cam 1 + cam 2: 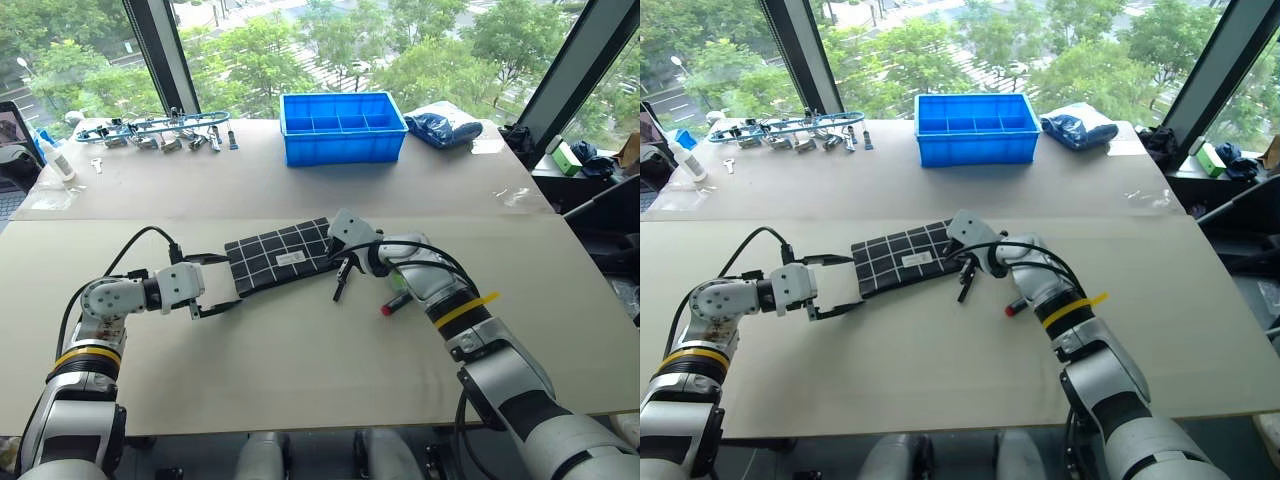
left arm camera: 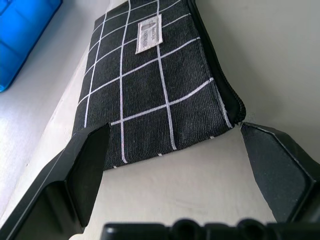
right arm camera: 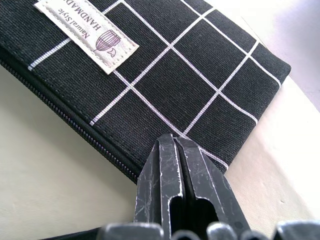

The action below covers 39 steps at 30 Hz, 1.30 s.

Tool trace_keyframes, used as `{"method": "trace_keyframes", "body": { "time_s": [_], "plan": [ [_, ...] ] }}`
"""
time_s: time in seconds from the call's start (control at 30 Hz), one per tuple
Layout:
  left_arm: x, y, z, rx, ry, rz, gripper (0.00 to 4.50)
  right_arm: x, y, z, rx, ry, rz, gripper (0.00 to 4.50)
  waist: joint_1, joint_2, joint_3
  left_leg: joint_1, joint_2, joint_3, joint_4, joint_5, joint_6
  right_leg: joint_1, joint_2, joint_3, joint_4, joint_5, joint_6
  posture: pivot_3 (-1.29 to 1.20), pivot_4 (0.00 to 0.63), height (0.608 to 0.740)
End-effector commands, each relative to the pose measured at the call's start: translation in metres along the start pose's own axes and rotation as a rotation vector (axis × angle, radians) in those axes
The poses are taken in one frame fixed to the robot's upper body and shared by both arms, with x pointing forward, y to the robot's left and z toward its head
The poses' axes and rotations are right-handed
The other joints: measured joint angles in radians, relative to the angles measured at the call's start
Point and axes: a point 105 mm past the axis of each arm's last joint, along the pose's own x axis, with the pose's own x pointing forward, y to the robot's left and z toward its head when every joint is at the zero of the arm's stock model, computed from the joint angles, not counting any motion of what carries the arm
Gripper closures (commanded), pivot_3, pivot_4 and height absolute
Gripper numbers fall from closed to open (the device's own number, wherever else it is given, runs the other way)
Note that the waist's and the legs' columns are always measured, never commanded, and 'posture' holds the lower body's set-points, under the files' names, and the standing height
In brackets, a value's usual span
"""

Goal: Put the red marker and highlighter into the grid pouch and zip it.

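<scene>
The grid pouch (image 1: 280, 256) lies flat on the near table, black with white lines and a small white label (image 3: 87, 36). Its black pull strap (image 1: 340, 283) trails off the near right corner. My left gripper (image 1: 233, 280) is open, one finger on each side of the pouch's left end (image 2: 165, 115), apart from the fabric. My right gripper (image 3: 172, 142) is shut, its tips over the pouch's right end beside the zipper edge. I cannot tell if it pinches anything. The red marker (image 1: 388, 309) peeks out from under my right forearm. A light-green bit, likely the highlighter (image 1: 398, 284), shows just behind it.
On the far table stand a blue compartment bin (image 1: 343, 140), a row of small tools (image 1: 155, 132) at the back left, a white bottle (image 1: 60, 162) and a blue bag (image 1: 448, 128). A seam separates the two tables.
</scene>
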Motion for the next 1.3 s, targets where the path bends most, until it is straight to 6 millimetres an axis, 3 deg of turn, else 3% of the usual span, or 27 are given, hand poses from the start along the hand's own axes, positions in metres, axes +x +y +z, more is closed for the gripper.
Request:
{"method": "trace_keyframes", "body": {
  "time_s": [0.03, 0.37, 0.5, 0.8, 1.0, 1.1, 1.23, 1.3],
  "plan": [
    [0.013, -0.015, -0.006, 0.028, 0.032, -0.079, 0.0, 0.001, 0.003, -0.005, 0.007, 0.021, 0.013, 4.45, 0.001, 0.0, 0.0, 0.0, 0.0, 0.0, 0.0, 0.0, 0.0, 0.0, 0.0, 0.0, 0.0, 0.0, 0.0, 0.0, 0.15, 0.74],
    [0.02, -0.006, -0.004, 0.069, 0.027, -0.056, 0.0, -0.003, 0.006, -0.004, 0.012, 0.01, 0.023, 4.45, 0.002, 0.001, -0.001, 0.002, 0.0, 0.0, 0.0, 0.0, 0.0, 0.001, 0.0, 0.0, 0.0, 0.0, 0.0, 0.0, 0.15, 0.74],
    [0.021, -0.003, -0.002, 0.075, 0.016, -0.034, 1.06, -0.005, 0.004, -0.004, 0.015, 0.01, 0.014, 4.5, 0.002, 0.001, -0.001, 0.002, 0.0, 0.0, 0.0, 0.0, 0.0, 0.001, 0.0, 0.0, 0.0, 0.0, 0.0, 0.0, 0.15, 0.74],
    [0.021, 0.008, 0.002, 0.041, -0.014, 0.009, 4.38, -0.009, 0.001, -0.005, 0.026, 0.009, -0.003, 4.5, -0.001, 0.001, -0.001, 0.0, 0.0, 0.0, 0.0, 0.0, 0.0, 0.0, 0.0, 0.0, 0.0, 0.0, 0.0, 0.0, 0.15, 0.74],
    [0.021, 0.02, 0.008, -0.02, -0.069, 0.088, 4.48, -0.014, -0.002, -0.003, 0.046, -0.013, -0.01, 4.5, 0.0, 0.001, -0.001, -0.002, 0.0, -0.001, 0.0, 0.0, 0.001, 0.0, 0.0, -0.001, 0.0, 0.0, 0.0, 0.0, 0.15, 0.74],
    [0.021, 0.023, 0.013, -0.05, -0.114, 0.104, 4.48, -0.023, -0.01, 0.013, 0.149, -0.111, -0.013, 4.5, -0.001, 0.001, -0.001, -0.002, 0.0, -0.001, 0.0, 0.0, 0.001, 0.0, 0.0, -0.002, 0.0, 0.0, 0.001, 0.0, 0.15, 0.74],
    [0.019, 0.025, 0.015, -0.07, -0.141, 0.121, 4.5, -0.041, -0.02, 0.042, 0.371, -0.271, 0.039, 3.47, -0.003, 0.001, -0.001, -0.004, 0.001, -0.001, 0.0, 0.0, 0.0, -0.002, 0.001, -0.002, 0.001, 0.0, 0.0, 0.0, 0.15, 0.74],
    [0.018, 0.024, 0.016, -0.072, -0.144, 0.121, 4.5, -0.057, -0.023, 0.057, 0.388, -0.324, 0.077, 2.79, -0.004, 0.001, -0.001, -0.004, 0.001, -0.001, 0.0, 0.0, 0.0, -0.002, 0.001, -0.001, 0.001, 0.0, 0.0, 0.0, 0.15, 0.74]
  ]
}}
